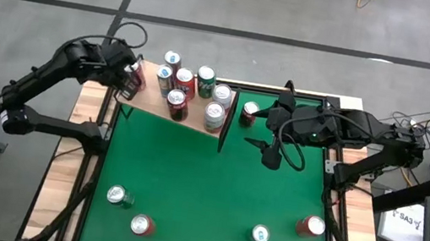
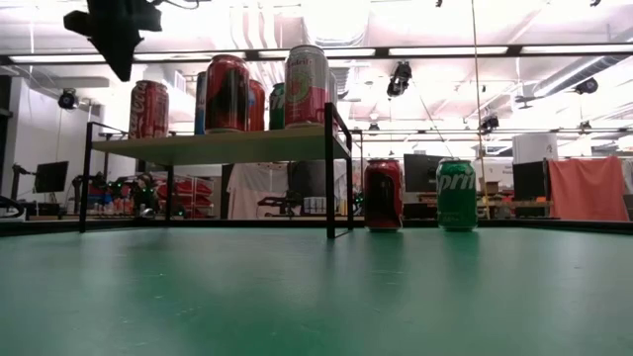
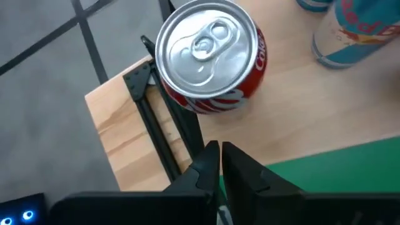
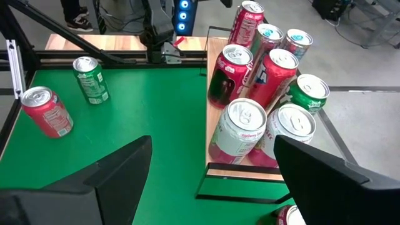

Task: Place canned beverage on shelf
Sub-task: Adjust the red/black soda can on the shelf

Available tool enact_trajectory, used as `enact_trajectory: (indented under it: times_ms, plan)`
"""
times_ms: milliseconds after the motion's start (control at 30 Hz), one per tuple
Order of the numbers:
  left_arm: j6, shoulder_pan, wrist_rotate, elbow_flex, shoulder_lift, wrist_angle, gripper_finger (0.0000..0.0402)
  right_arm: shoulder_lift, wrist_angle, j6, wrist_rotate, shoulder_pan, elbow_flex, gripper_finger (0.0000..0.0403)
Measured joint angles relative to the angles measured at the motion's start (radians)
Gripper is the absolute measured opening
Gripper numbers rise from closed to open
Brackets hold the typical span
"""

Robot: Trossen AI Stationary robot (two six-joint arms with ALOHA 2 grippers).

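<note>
Watching left gripper (image 3: 220,164): I see fingers pressed together, empty, above the shelf (image 3: 294,106) corner, beside a red Coca-Cola can (image 3: 209,53).
Right gripper (image 4: 212,181): fingers wide, holding nothing.
Surface: green table (image 1: 205,187), loose cans.
Room: bright workshop.

8 cans (image 1: 186,80) stand on the shelf (image 1: 149,104) at the table's (image 1: 206,179) far-left corner; 4 cans (image 1: 120,197) stand near its front edge.
</note>
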Motion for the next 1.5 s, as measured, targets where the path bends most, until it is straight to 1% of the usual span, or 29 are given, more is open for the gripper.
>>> enact_trajectory:
  times_ms: [200, 600, 800, 933, 1000, 1100, 1500]
  plan:
    - [0.011, 0.000, -0.006, -0.036, 0.005, 0.079, 0.0001, 0.000, 0.000, -0.003, 0.000, 0.000, 0.000, 0.0327]
    - [0.033, 0.001, -0.082, -0.037, 0.008, 0.127, 0.0000, 0.000, -0.018, -0.008, 0.000, 0.000, 0.000, 0.0327]
    - [0.059, 0.003, -0.084, -0.037, 0.017, 0.154, 0.0000, 0.000, -0.019, -0.008, 0.000, 0.000, 0.000, 0.0327]
    - [0.075, 0.002, -0.065, -0.002, 0.016, 0.089, 0.0000, 0.000, -0.020, -0.008, 0.000, 0.000, 0.000, 0.0327]
    - [0.081, 0.002, -0.013, 0.018, 0.012, 0.035, 0.0000, 0.000, -0.021, -0.004, 0.000, 0.000, 0.000, 0.0327]
    - [0.097, 0.002, 0.042, 0.025, 0.009, 0.012, 0.0000, 0.000, -0.022, -0.004, 0.000, 0.000, 0.000, 0.0327]
    - [0.097, 0.003, 0.052, -0.008, 0.063, 0.102, 0.0000, 0.000, -0.023, -0.005, 0.000, 0.000, 0.000, 0.0327]
